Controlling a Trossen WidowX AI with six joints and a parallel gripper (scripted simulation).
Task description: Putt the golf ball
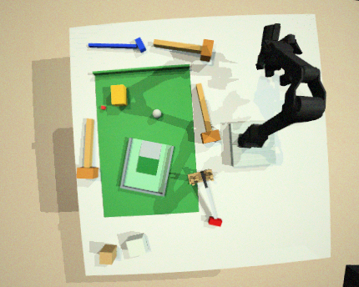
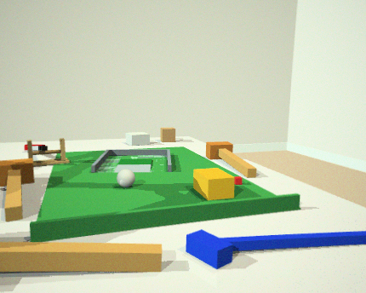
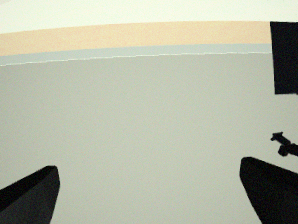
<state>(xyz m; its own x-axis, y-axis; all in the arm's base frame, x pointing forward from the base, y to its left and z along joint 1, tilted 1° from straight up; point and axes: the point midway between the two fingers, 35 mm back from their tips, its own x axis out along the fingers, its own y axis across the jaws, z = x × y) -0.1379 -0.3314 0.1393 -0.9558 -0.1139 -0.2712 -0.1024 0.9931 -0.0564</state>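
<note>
The red putter has a red head, a pale shaft and a black grip. Its grip end rests on a small wooden stand beside the mat's right edge in the top view. The white golf ball lies on the green mat. The grey-white ramp leads to a dark green patch inside grey walls. My gripper is open and empty, high at the upper right of the top view, far from the putter.
A yellow block and a small red cube are on the mat. A blue mallet and several wooden mallets lie around it. A white block and a tan block stand beyond the mat.
</note>
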